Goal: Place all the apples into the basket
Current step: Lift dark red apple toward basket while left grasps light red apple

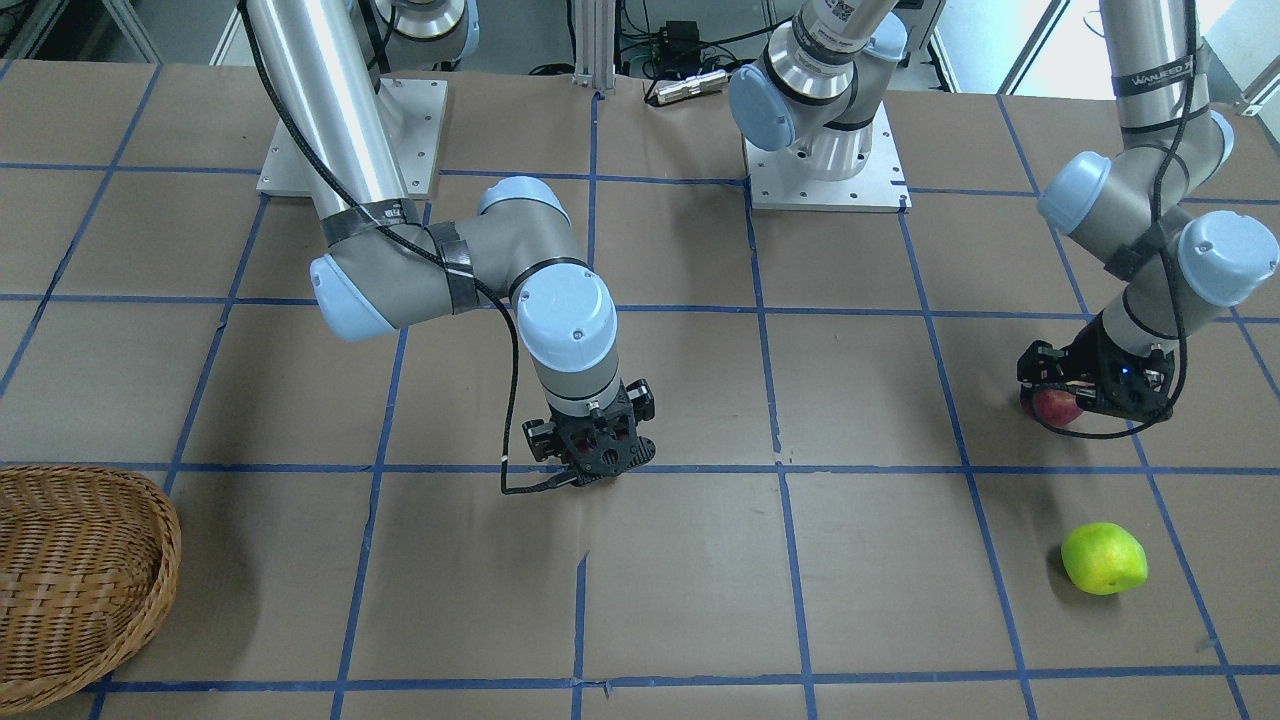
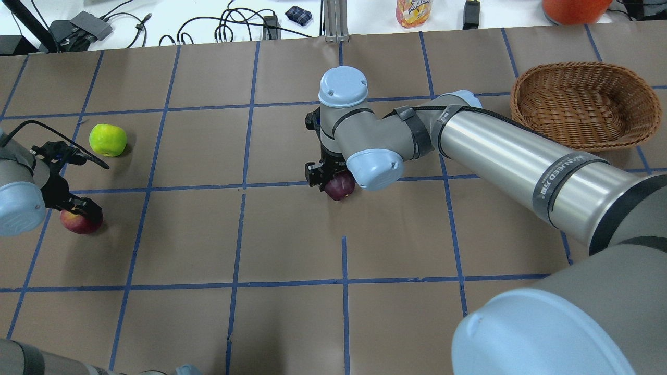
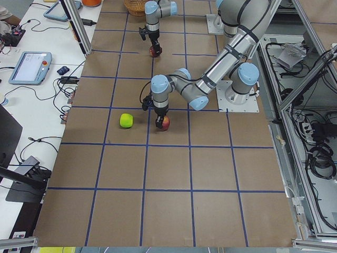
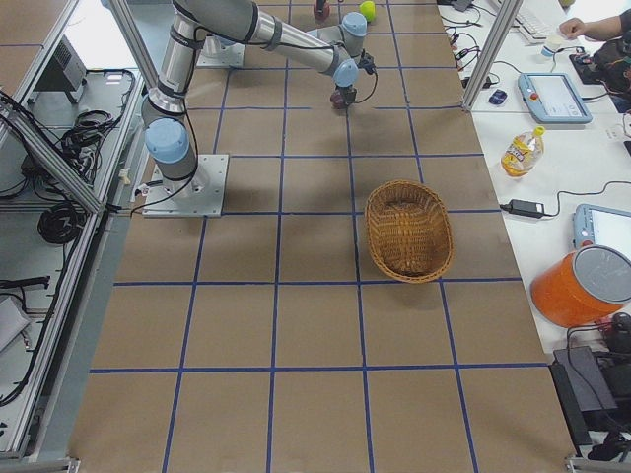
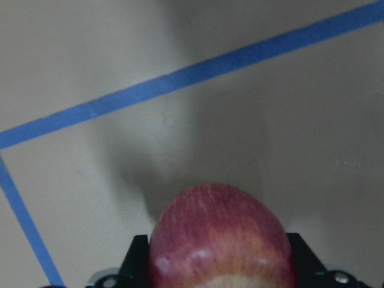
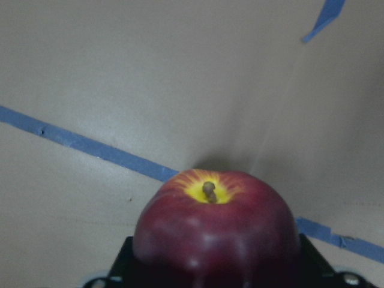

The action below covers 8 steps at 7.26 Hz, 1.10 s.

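My left gripper (image 2: pixel 78 207) is shut on the red apple with a yellowish patch (image 2: pixel 81 221), low over the table at the left; the apple is at the bottom middle of the left wrist view (image 5: pixel 219 240). My right gripper (image 2: pixel 329 176) is closing on the dark purple-red apple (image 2: pixel 340 186) at the table's middle, its stem end up in the right wrist view (image 6: pixel 216 231). The yellow-green apple (image 2: pixel 108 139) lies free on the table, beyond the left gripper. The wicker basket (image 2: pixel 521 99) stands empty at the far right.
The table is brown paper with a grid of blue tape. Cables, a bottle (image 2: pixel 412 11) and an orange bucket (image 2: pixel 573 8) lie beyond its far edge. The right arm's long link (image 2: pixel 521 161) reaches over the table in front of the basket.
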Each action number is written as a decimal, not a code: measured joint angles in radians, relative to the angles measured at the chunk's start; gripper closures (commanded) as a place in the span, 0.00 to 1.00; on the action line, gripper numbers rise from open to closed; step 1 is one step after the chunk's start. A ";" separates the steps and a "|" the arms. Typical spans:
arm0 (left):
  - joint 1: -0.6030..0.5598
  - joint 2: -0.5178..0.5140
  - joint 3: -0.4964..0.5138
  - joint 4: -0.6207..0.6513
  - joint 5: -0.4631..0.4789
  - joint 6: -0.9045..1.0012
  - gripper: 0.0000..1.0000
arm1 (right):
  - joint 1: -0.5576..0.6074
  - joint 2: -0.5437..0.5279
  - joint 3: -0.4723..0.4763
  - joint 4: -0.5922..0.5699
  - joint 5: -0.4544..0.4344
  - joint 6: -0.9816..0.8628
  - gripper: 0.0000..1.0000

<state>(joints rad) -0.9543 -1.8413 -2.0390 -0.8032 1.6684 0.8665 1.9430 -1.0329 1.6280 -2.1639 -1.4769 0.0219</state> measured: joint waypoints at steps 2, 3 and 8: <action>-0.137 0.065 0.003 -0.101 -0.006 -0.200 0.80 | -0.079 -0.094 -0.015 0.088 -0.002 0.000 1.00; -0.232 0.082 0.004 -0.139 -0.016 -0.357 0.79 | -0.172 -0.147 -0.037 0.164 -0.001 -0.004 1.00; -0.792 -0.059 0.216 -0.149 -0.171 -1.301 0.71 | -0.675 -0.163 -0.190 0.323 -0.065 -0.158 1.00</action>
<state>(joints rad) -1.7466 -1.9002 -1.8225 -0.9526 1.4969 -0.4343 1.2679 -1.1964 1.4381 -1.8408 -1.5416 -0.1359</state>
